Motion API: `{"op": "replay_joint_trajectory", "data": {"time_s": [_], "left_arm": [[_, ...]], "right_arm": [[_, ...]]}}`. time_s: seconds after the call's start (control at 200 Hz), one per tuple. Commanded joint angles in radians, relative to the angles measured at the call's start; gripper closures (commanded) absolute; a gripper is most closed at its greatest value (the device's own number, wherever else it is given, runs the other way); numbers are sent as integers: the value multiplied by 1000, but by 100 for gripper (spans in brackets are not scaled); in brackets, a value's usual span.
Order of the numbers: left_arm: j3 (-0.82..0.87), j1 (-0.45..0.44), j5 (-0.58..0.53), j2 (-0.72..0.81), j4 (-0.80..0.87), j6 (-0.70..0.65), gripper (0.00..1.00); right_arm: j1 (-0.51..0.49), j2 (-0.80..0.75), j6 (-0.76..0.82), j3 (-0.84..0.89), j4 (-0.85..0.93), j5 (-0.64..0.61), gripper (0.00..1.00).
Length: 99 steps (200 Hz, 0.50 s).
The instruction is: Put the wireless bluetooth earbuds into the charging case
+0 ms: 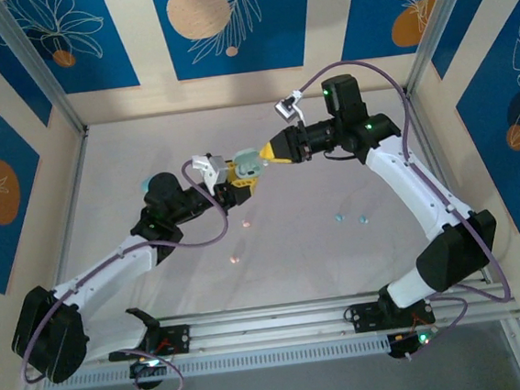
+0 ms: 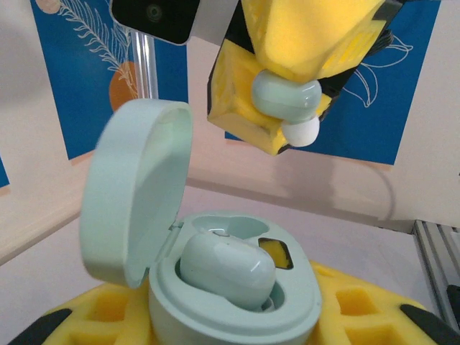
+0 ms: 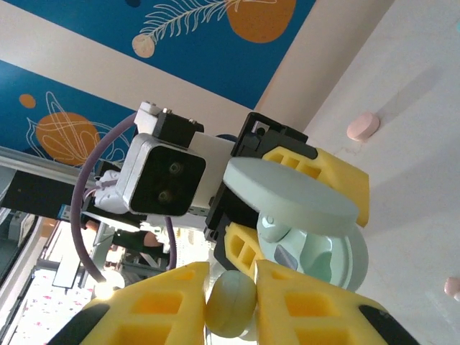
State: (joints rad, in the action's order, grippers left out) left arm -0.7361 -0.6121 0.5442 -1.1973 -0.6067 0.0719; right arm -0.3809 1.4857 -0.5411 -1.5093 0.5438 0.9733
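Fingers [image 3: 162, 305] of the right gripper [image 1: 271, 153] are pinching a mint earbud [image 2: 286, 95] tightly, hanging it just above the charging case [image 2: 237, 309] and clear of it. The left gripper [image 1: 237, 180] is clamping that case upright, its lid [image 2: 136, 194] swung open. One seated earbud [image 2: 226, 267] is already filling a well, and the empty well [image 2: 277, 251] beside it is waiting. The mint earbud's long axis is running near horizontal, white tip [image 2: 300, 132] pointing down. Pink earbuds [image 1: 247, 222] and blue earbuds [image 1: 339, 216] are lying loose on the table [image 1: 145, 151], so more work is probably remaining.
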Motion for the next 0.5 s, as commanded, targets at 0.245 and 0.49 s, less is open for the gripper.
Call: {"op": "replay_joint_trajectory", "data": {"time_s": [0.245, 0.49], "left_arm": [[-38, -8, 65, -9, -75, 43, 63], [-38, -9, 81, -21, -108, 72, 63]], "right_arm": [[-42, 46, 94, -69, 110, -82, 78], [-49, 54, 118, -72, 136, -134, 78]]}}
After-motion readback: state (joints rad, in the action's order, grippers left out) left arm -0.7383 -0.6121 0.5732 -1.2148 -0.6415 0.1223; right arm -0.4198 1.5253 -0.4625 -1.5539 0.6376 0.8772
